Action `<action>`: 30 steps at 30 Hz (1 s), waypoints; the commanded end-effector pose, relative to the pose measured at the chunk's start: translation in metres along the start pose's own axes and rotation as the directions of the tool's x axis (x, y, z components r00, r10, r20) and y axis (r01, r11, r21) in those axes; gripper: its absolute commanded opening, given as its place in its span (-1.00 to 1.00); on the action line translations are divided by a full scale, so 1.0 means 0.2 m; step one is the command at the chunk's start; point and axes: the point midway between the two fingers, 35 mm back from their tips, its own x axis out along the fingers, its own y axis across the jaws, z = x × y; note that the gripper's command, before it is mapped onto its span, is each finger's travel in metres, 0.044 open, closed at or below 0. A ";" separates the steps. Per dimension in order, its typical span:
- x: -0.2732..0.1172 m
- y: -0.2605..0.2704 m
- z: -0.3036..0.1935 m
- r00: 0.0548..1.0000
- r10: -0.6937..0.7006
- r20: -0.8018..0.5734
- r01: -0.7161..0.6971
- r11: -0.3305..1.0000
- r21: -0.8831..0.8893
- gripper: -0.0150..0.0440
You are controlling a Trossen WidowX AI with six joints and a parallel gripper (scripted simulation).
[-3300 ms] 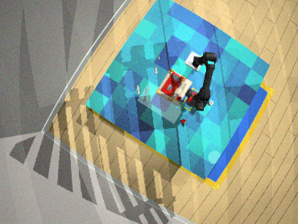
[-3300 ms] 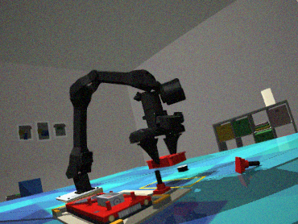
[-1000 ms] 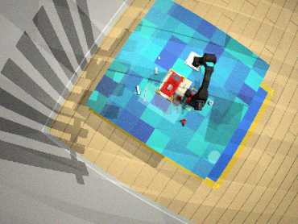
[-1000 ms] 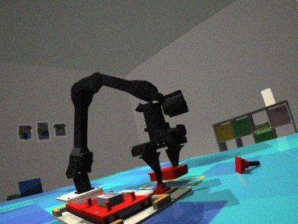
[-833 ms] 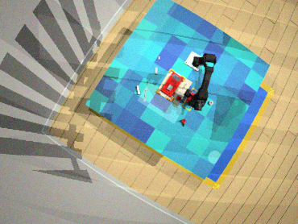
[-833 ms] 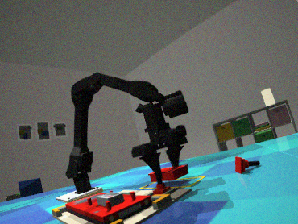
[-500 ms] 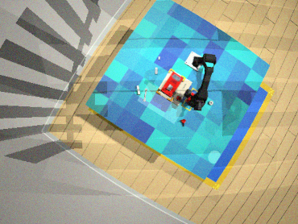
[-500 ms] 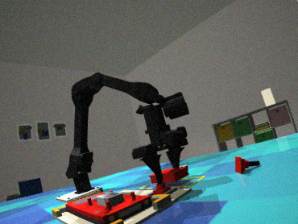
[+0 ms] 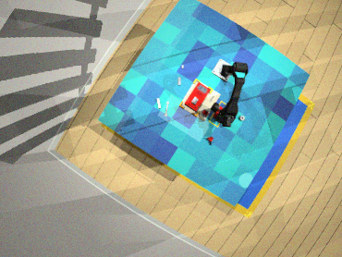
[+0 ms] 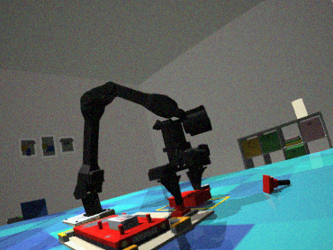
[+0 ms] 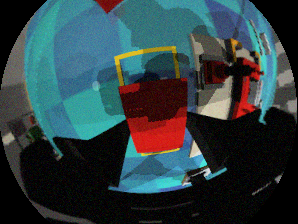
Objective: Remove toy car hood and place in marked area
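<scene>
The toy car point(image 9: 199, 96) point(image 10: 121, 231) point(image 11: 243, 102) has a red body on a pale chassis and stands beside the gripper. My gripper point(image 9: 217, 112) point(image 10: 189, 198) point(image 11: 156, 118) points down and is shut on the red hood point(image 10: 197, 197) point(image 11: 159, 131), a flat red block between its two black fingers. The hood is low over the marked area, a yellow outline point(image 9: 213, 124) point(image 10: 229, 197) point(image 11: 145, 51). In the wrist view the outline shows beyond the hood and a little at its near end. I cannot tell whether the hood touches the table.
A red piece with a dark stem point(image 9: 210, 140) point(image 10: 268, 184) lies beyond the marked area, away from the car. White strips point(image 9: 166, 109) point(image 9: 179, 81) lie on the car's other side. The arm's white base plate point(image 9: 222, 69) point(image 10: 85, 218) stands behind the car.
</scene>
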 end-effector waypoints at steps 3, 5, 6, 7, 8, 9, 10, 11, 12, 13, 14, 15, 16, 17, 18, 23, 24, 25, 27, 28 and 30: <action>0.02 0.00 -0.01 1.000 0.002 -0.006 -0.002 1.000 -0.005 -0.49; 0.03 0.00 -0.01 1.000 0.002 -0.006 -0.002 1.000 -0.005 -0.49; 0.03 0.00 -0.01 1.000 0.002 -0.006 -0.002 1.000 -0.005 -0.49; 0.03 0.00 -0.01 1.000 0.002 -0.006 -0.002 1.000 -0.005 -0.49; 0.03 0.00 -0.01 1.000 0.002 -0.006 -0.002 1.000 -0.005 -0.49; 0.02 0.00 0.00 1.000 0.000 0.000 0.000 1.000 0.001 -0.40; 0.02 0.00 0.00 1.000 0.000 0.000 0.000 1.000 0.001 -0.31; 0.02 0.00 0.00 1.000 0.000 0.000 0.000 1.000 0.001 -0.22; 0.02 0.00 0.00 1.000 0.000 0.000 0.000 1.000 0.001 -0.14; 0.02 0.00 0.00 1.000 0.000 0.000 0.000 1.000 0.001 -0.05; 0.02 0.00 0.00 1.000 0.000 0.000 0.000 1.000 0.001 0.04; 0.02 0.00 0.00 1.000 0.000 0.000 0.000 1.000 0.001 0.13; 0.02 0.00 0.00 1.000 0.000 0.000 0.000 1.000 0.001 0.22; 0.02 0.00 0.00 1.000 0.000 0.000 0.000 1.000 0.001 0.31; 0.02 0.00 0.00 1.000 0.000 0.000 0.000 1.000 0.001 0.40; 0.02 0.00 0.00 1.000 0.000 0.000 0.000 1.000 0.001 0.84; 0.02 0.00 0.00 1.000 0.000 0.000 0.000 1.000 0.001 0.93; 0.02 0.00 0.00 1.000 0.000 0.000 0.000 1.000 0.001 1.00; 0.00 0.00 0.00 1.000 0.000 -0.001 0.000 1.000 0.001 1.00; -0.02 0.00 0.00 1.000 0.000 -0.002 0.000 1.000 0.001 1.00; -0.08 0.00 0.01 1.000 0.000 -0.004 0.000 1.000 0.001 1.00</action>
